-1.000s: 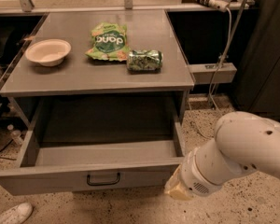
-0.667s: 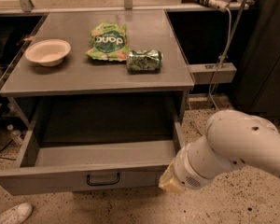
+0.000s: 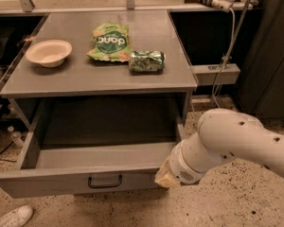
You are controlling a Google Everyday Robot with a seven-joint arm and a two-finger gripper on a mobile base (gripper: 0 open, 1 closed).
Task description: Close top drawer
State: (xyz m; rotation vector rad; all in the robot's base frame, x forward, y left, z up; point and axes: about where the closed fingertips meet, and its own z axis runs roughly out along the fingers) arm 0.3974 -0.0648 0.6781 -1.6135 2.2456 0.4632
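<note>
The top drawer [image 3: 52, 182] is a wide grey metal drawer under the grey table top, and it stands pulled far out toward me. Its long flat front panel has a small black loop handle [image 3: 105, 181] at the centre. The deep grey box behind the panel holds nothing I can see. My white arm [image 3: 227, 143] comes in from the right. My gripper [image 3: 165, 176] shows only as a tan tip at the right end of the drawer front, against or just in front of the panel.
On the table top [image 3: 80, 74] lie a beige bowl [image 3: 48, 52], a green snack bag [image 3: 110, 41] and a green can [image 3: 146, 61] on its side. A white shoe [image 3: 12, 217] is at the bottom left. A dark cabinet stands at the right.
My arm and gripper have moved left, from beside the drawer's right corner to the right end of its front panel. The drawer looks as far open as before.
</note>
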